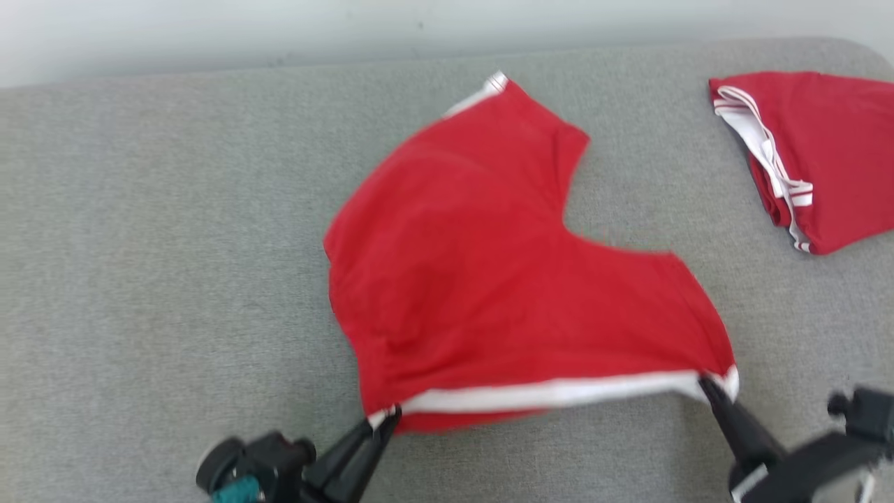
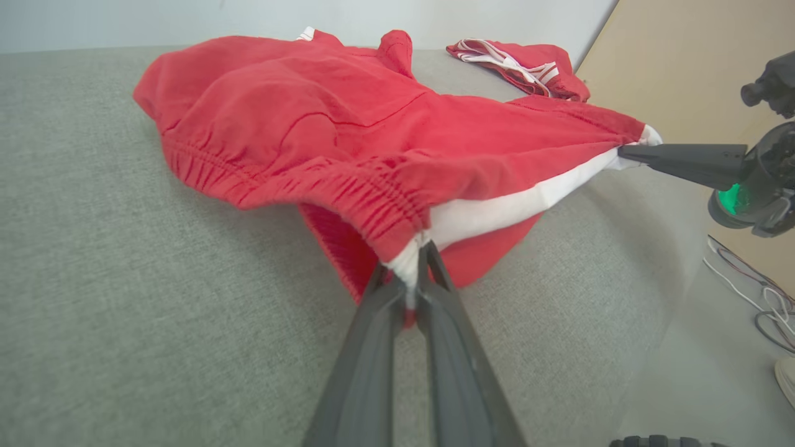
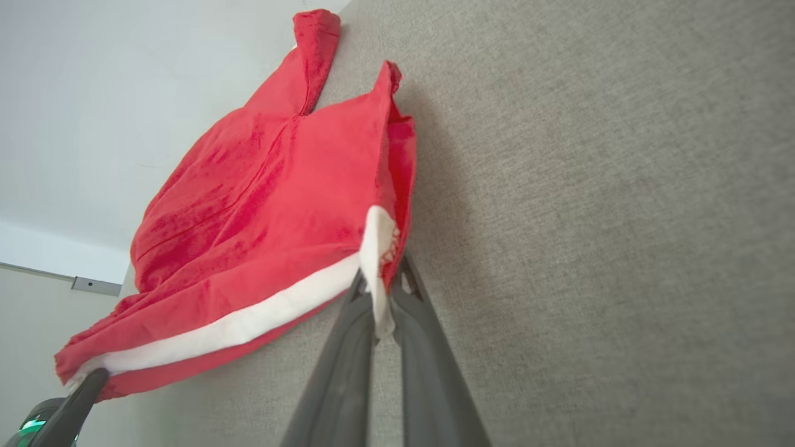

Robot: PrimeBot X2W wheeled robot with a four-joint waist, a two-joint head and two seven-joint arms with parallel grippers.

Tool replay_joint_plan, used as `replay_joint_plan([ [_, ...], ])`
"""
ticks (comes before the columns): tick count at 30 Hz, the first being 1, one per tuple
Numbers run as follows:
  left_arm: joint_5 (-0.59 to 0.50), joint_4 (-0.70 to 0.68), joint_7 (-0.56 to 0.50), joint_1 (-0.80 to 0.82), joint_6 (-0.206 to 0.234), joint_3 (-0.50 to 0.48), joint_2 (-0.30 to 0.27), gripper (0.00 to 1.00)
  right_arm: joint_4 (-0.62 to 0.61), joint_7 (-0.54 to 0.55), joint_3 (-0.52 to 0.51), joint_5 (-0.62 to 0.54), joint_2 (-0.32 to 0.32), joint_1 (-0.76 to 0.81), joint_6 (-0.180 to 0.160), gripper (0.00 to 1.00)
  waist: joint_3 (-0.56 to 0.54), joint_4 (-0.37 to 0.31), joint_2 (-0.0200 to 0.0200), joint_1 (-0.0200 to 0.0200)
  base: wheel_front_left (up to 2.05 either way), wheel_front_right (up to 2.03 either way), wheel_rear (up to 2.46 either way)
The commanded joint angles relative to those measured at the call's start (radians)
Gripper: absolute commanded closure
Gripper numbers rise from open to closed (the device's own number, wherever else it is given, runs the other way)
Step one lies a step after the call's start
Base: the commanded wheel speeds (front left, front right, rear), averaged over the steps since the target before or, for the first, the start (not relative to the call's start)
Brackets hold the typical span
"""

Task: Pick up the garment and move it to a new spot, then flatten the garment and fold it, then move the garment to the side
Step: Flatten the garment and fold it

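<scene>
The red shorts (image 1: pixel 489 265) are strung between the two arms by one long edge. The left gripper (image 1: pixel 387 419) is clenched on the elastic waistband (image 2: pixel 348 192) corner, where the white side stripe (image 1: pixel 552 395) begins. The right gripper (image 1: pixel 707 384) is pinched tight on the leg hem at the stripe's other end. In each wrist view a tuft of white cloth is nipped between the dark fingers (image 2: pixel 366 372), with no gap showing at the tips.

Holding the two ends of one seam looks deliberate. The stripe runs nearly straight from one pair of fingers to the other, so the cloth beyond it hangs out broad rather than bunched. The gripped edge sits a little above the grey worktop (image 1: pixel 154 244). The rest of the shorts slopes away ahead of the fingers and lies on the surface, the two legs splayed apart, one pointing away from the fingers. My reading is that this is the carry-and-spread part of the job, with flattening and folding not yet done (the body is puffed and creased near the waistband).

No box, bin or basket is on the surface. A second red garment (image 1: pixel 817 154) with white trim lies loose on the worktop, well beyond the right fingers and to their outer side, apart from the held shorts.
</scene>
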State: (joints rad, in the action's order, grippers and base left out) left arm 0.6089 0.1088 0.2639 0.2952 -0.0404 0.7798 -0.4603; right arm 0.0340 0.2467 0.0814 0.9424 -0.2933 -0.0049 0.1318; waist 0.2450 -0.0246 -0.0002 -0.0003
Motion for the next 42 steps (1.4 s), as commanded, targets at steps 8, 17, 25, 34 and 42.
replay_joint_plan([
  [8, -0.045, -0.014, 0.000, -0.102, -0.019, -0.041, 0.018, 1.00, -0.157, 0.101, -0.132, -0.054, 0.111, 0.185, -0.003, 1.00, -0.031, 0.025, 0.0002, 0.0003, 0.00, 0.00, 0.00],
  [17, -0.086, -0.035, 0.000, -0.067, -0.049, -0.089, 0.075, 1.00, -0.175, 0.176, -0.254, -0.052, 0.194, 0.037, -0.003, 1.00, -0.006, 0.061, 0.0002, 0.0003, 0.00, 0.00, 0.00],
  [25, -0.109, -0.048, 0.000, 0.012, -0.072, -0.137, 0.153, 1.00, -0.058, 0.276, -0.309, -0.060, 0.215, -0.243, -0.003, 1.00, 0.028, 0.119, 0.0002, 0.0003, 0.00, 0.00, 0.00],
  [34, -0.095, -0.003, 0.000, 0.110, -0.086, -0.217, 0.238, 1.00, 0.118, 0.312, -0.350, -0.138, 0.231, -0.556, -0.002, 1.00, 0.084, 0.166, 0.0002, 0.0003, 0.00, 0.00, 0.00],
  [42, -0.074, 0.103, 0.000, 0.225, -0.090, -0.251, 0.309, 1.00, 0.335, 0.274, -0.360, -0.269, 0.230, -0.821, -0.002, 1.00, 0.141, 0.205, 0.0002, 0.0003, 0.00, 0.00, 0.00],
])
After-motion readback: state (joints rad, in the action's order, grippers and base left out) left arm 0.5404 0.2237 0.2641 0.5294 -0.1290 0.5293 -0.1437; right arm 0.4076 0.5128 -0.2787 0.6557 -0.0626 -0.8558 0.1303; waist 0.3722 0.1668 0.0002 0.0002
